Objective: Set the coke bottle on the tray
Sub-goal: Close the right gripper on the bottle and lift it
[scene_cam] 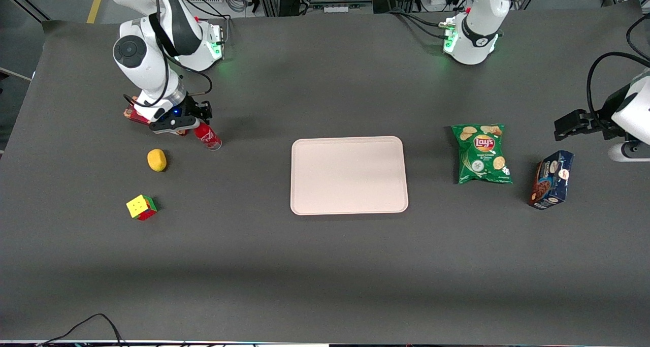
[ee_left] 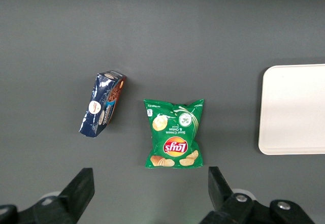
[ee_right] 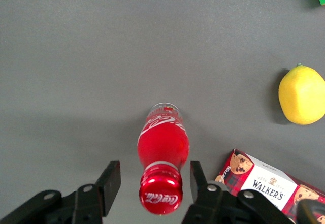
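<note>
The coke bottle [scene_cam: 208, 136] is a small red bottle with a red cap and white script. It stands on the grey table toward the working arm's end. My gripper [scene_cam: 189, 125] hangs right above it. In the right wrist view the bottle [ee_right: 163, 141] stands upright with its cap [ee_right: 161, 196] between the two open fingers [ee_right: 110, 179]; a gap shows on each side of the cap. The gripper [ee_right: 155, 181] holds nothing. The pale pinkish-beige tray [scene_cam: 349, 175] lies flat at the table's middle with nothing on it; its end also shows in the left wrist view [ee_left: 294, 109].
A red Walker's cookie box [ee_right: 264, 183] lies close beside the bottle, partly under the arm [scene_cam: 133, 114]. A lemon [scene_cam: 157, 160] and a colour cube [scene_cam: 141, 207] lie nearer the front camera. A green Lay's bag [scene_cam: 482, 153] and a blue cookie box [scene_cam: 552, 179] lie toward the parked arm's end.
</note>
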You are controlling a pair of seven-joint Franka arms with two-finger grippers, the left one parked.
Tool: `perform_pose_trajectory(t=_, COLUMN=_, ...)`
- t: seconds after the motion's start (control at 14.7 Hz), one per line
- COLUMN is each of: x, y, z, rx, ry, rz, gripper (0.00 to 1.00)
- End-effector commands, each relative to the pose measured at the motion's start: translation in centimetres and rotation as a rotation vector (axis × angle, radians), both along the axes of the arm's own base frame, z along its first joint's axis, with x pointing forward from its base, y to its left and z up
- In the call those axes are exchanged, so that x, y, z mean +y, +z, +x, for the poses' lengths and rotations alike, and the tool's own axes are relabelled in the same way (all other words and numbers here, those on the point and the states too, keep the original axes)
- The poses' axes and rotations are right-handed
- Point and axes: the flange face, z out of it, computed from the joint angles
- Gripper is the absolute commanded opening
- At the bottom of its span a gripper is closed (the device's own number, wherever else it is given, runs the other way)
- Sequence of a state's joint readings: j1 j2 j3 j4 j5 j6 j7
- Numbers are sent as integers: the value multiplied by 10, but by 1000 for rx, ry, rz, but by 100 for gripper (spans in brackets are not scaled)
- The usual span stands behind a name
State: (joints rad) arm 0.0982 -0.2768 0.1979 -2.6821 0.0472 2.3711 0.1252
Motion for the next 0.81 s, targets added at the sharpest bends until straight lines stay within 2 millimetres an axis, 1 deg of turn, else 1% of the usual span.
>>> perform_pose_trajectory(t=0.0, x=3, y=8, z=-2, rx=-3, ry=-15, rz=9, gripper=56)
perform_pose_trajectory(t=0.14, x=3, y=11, z=-1, rx=-10, ry=-10, rz=10, gripper=41)
perform_pose_trajectory(t=0.27, x=3, y=11, z=-1, rx=-12, ry=-10, rz=11, gripper=23)
perform_pose_trajectory(t=0.34, x=3, y=11, z=-1, rx=-12, ry=-10, rz=11, gripper=15)
perform_pose_trajectory(t=0.54, x=3, y=11, z=-1, rx=-10, ry=-10, rz=10, gripper=2)
perform_pose_trajectory(t=0.61, x=3, y=11, z=-1, rx=-12, ry=-11, rz=11, gripper=0)
perform_pose_trajectory(t=0.75, x=3, y=13, z=-1, rx=-3, ry=-11, rz=9, gripper=0)
